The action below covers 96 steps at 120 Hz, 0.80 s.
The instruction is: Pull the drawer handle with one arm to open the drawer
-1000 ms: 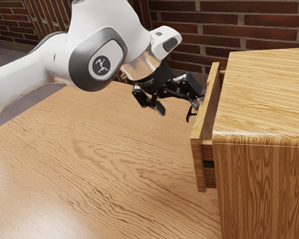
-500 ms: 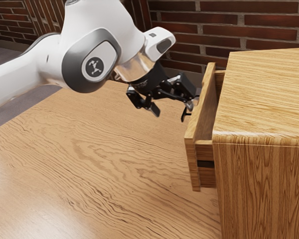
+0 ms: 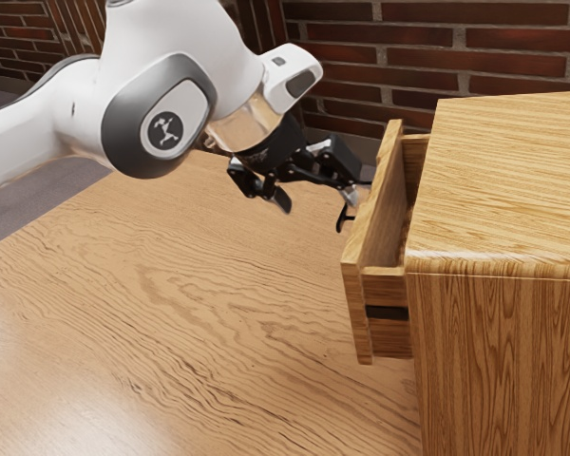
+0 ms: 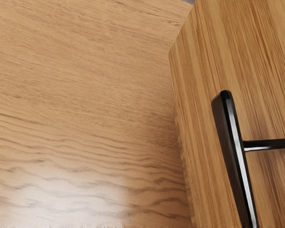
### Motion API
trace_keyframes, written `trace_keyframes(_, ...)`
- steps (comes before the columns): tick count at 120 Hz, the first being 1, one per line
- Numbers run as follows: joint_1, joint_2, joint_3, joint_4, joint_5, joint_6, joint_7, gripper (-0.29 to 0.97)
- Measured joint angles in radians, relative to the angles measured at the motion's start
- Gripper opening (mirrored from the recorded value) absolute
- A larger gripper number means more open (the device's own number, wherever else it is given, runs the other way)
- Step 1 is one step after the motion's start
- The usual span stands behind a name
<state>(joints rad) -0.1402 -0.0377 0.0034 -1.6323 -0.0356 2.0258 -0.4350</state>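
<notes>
Exterior view: pulling light wooden drawer [image 3: 369, 249], partly open, by slim black bar handle [image 3: 340, 219]; black two-finger gripper [image 3: 355, 195] there, jaw state indiscernible. Next: pull straight toward exterior view's left.

White Franka arm [image 3: 123, 104] comes in from upper left of exterior view, big elbow joint in foregrnd; wrist [image 3: 266, 119] tilts down-right; black gripper [image 3: 351, 193] just right of center, reaching approx horiz toward exterior view's right
</notes>
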Motion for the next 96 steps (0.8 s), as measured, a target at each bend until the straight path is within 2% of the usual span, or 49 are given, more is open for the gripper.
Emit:
trace_keyframes(38,0.071,-0.050,0.058,-0.060,0.005,0.001,0.001,0.68)
trace_keyframes(62,0.078,-0.197,0.071,-0.063,0.009,-0.050,-0.001,0.68)
trace_keyframes(72,-0.010,-0.253,0.074,-0.024,0.010,-0.124,-0.002,0.68)
trace_keyframes(84,-0.166,-0.268,0.081,0.017,0.014,-0.226,-0.003,0.68)
trace_keyframes(96,-0.327,-0.268,0.085,0.068,0.079,-0.346,-0.004,0.68)
